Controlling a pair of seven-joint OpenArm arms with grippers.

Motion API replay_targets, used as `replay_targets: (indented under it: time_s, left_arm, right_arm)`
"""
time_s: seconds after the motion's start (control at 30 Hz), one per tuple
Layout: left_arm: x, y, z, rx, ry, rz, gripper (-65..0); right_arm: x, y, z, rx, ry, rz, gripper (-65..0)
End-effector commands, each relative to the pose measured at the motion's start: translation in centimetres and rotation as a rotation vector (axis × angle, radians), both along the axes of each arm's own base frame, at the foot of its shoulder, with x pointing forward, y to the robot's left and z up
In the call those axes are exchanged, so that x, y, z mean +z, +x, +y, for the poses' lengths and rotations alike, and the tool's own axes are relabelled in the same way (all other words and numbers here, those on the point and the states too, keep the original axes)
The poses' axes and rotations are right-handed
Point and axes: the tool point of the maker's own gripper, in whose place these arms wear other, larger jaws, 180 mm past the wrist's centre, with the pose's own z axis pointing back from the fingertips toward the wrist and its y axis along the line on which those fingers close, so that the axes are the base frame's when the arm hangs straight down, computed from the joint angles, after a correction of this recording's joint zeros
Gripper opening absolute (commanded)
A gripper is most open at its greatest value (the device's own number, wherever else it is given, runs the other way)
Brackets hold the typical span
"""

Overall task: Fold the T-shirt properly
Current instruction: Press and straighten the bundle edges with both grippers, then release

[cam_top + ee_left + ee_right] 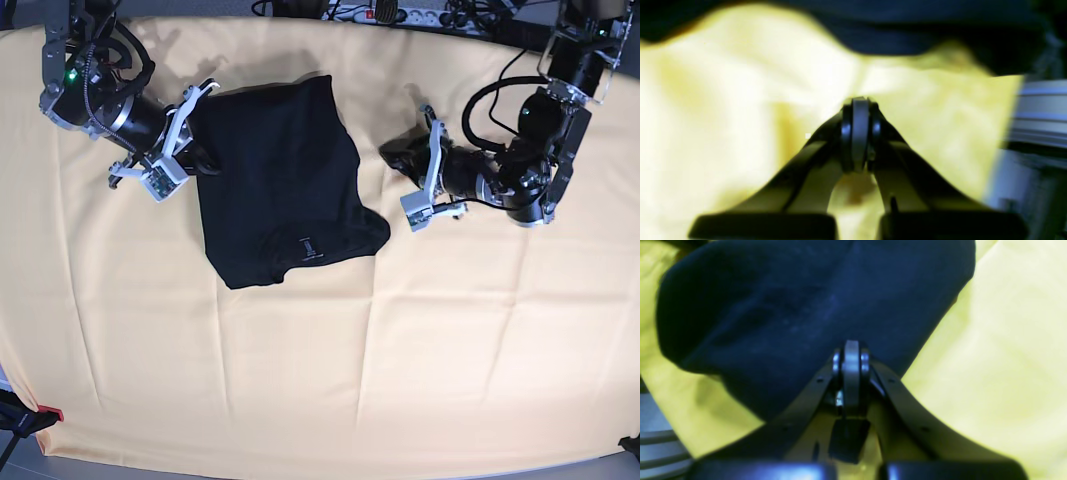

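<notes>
Right gripper [200, 155] pressed together at the T-shirt [280, 180] edge, nearer; left gripper [405, 160] together, apart on bare tablecloth [300, 380]; shirt's long axis running toward the near table edge.

A cloth-covered tabletop under even overhead light

A pale yellow cloth [300, 380] with faint fold creases covers the tabletop almost edge to edge; dark cables [300, 8] and a white power strip [395, 12] line the far edge, and a small red clip [50, 413] shows at the near left corner.
</notes>
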Motion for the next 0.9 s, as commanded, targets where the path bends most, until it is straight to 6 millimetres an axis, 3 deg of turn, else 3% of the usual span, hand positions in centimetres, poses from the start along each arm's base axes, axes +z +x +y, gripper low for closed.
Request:
replay_targets:
  time_s: [0.0,0.23,0.47,0.6,0.87]
  left_arm:
    - [0.8,1.3,0.4,0.009,0.002,-0.067,-65.0]
    - [1.5,5.8,-0.7,0.12,-0.035,-0.296,-65.0]
    - [-0.4,7.3,-2.6,0.171,-0.061,-0.29,-65.0]
    - [-0.6,10.0,-1.5,0.226,-0.066,-0.296,-65.0]
    - [-0.5,13.8,0.7,0.306,-0.05,-0.293,-65.0]
  right_arm:
    - [0.9,-0.2,0.5,0.026,0.023,-0.034,-65.0]
    - [0.1,-1.7,1.0,0.044,0.036,0.002,-65.0]
    - [0.1,-1.5,1.0,0.043,0.034,-0.003,-65.0]
    - [-0.8,-2.0,0.4,0.042,-0.015,0.029,-65.0]
    - [-2.7,-2.0,-2.8,-0.077,-0.179,0.032,-65.0]
